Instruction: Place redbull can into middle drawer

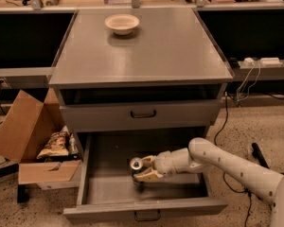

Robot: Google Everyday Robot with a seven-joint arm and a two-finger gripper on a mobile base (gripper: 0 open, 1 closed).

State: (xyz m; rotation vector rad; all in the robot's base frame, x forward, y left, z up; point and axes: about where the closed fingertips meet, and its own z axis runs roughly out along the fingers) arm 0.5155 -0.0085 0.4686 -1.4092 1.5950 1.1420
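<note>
The redbull can (137,166) stands inside the open drawer (146,206), the lowest one of the grey cabinet. Its silver top shows, and its dark body reaches down to the drawer floor. My gripper (143,170) reaches in from the right on the white arm (217,161). Its cream fingers (146,176) are closed around the can, left of the drawer's middle. The can looks upright. I cannot tell whether it rests on the floor or hangs just above it.
A closed drawer front with a dark handle (143,113) sits just above. A cream bowl (122,23) is on the cabinet top. An open cardboard box (26,141) with snack bags (54,145) stands at the left. Cables (236,93) lie at the right.
</note>
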